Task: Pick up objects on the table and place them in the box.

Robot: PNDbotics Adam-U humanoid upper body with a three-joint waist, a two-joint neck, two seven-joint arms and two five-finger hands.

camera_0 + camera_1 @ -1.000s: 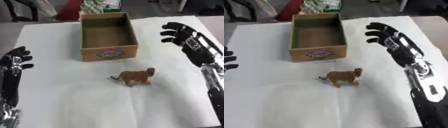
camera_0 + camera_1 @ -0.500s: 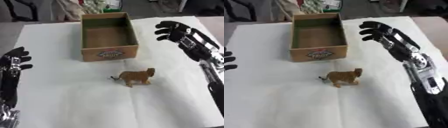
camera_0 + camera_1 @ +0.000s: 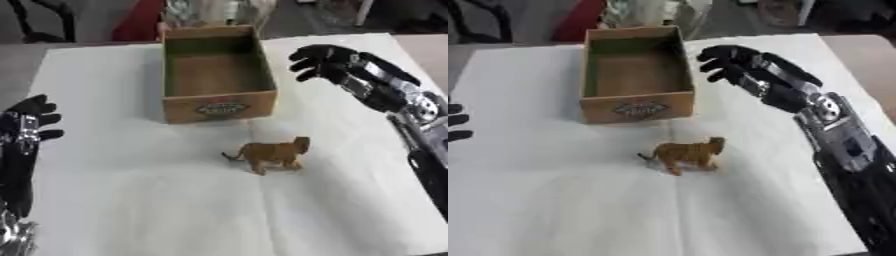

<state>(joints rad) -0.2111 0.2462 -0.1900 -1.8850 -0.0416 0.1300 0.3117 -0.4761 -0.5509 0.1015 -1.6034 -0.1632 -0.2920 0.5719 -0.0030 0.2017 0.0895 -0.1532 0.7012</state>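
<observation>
The small orange-brown toy tiger (image 3: 270, 154) stands upright on the white cloth-covered surface (image 3: 140, 200), head pointing right, tail to the left, and nobody is touching it. Just behind it sits the open brown cardboard box (image 3: 217, 70), a label on its near wall, nothing visible inside. The tiger is close to the box's front right corner but apart from it.

Over on the right, the black and silver right hand (image 3: 737, 62) hangs above the surface just beside the box's right wall, level with its middle, fingers (image 3: 715, 54) spread and slightly bent, gripping nothing. It is well up and away from the tiger.

At the left edge, the black left hand (image 3: 26, 120) rests idle, fingers relaxed and pointing right, far from both box and tiger.
</observation>
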